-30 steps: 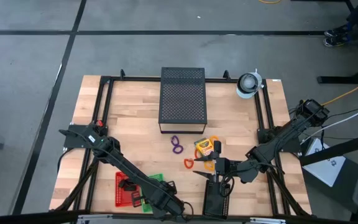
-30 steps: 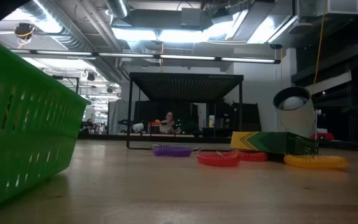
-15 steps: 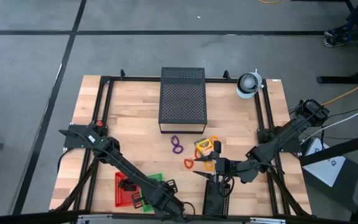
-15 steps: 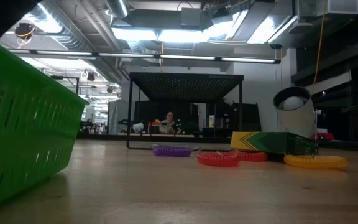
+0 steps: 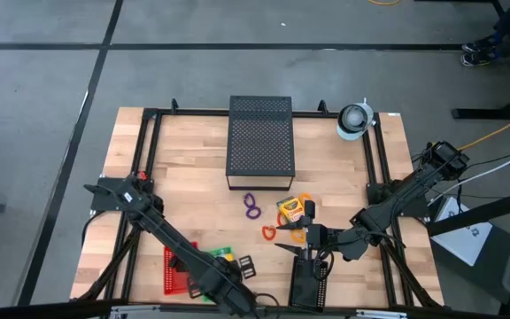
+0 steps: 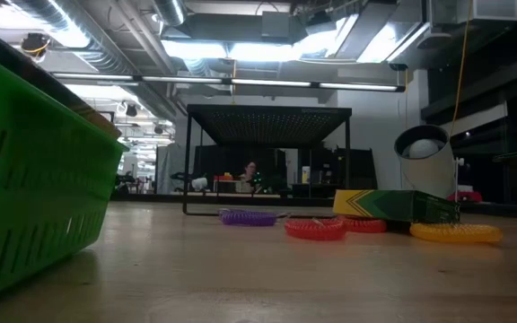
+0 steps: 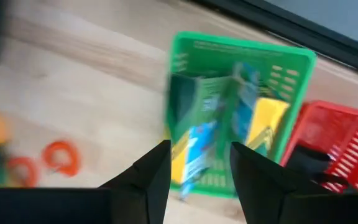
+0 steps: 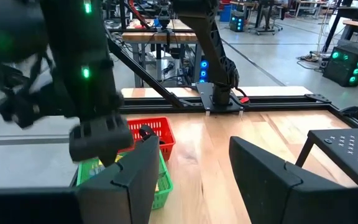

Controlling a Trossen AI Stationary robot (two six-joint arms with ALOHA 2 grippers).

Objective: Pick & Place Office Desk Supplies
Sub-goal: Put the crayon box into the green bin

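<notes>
My left gripper (image 7: pixel 197 155) hangs open, pointing down, over the green basket (image 7: pixel 241 112). Yellow-and-green crayon boxes (image 7: pixel 263 124) lie in that basket. Beside it is a red basket (image 7: pixel 334 149) with a black clip (image 7: pixel 306 162) inside. Another crayon box (image 5: pixel 290 209) lies on the table among purple (image 5: pixel 252 206), red (image 5: pixel 268 232) and orange (image 5: pixel 297 236) rings. My right gripper (image 5: pixel 295 239) waits open above those rings, pointing toward the table's left.
A large black perforated box (image 5: pixel 259 142) stands at the table's far middle. A white open container is at the far right corner. A black holder (image 5: pixel 308 283) sits at the near edge. Bare wood lies between the baskets and the perforated box.
My left gripper has risen straight up over the green basket and stays pointing down. My right arm has kept still.
</notes>
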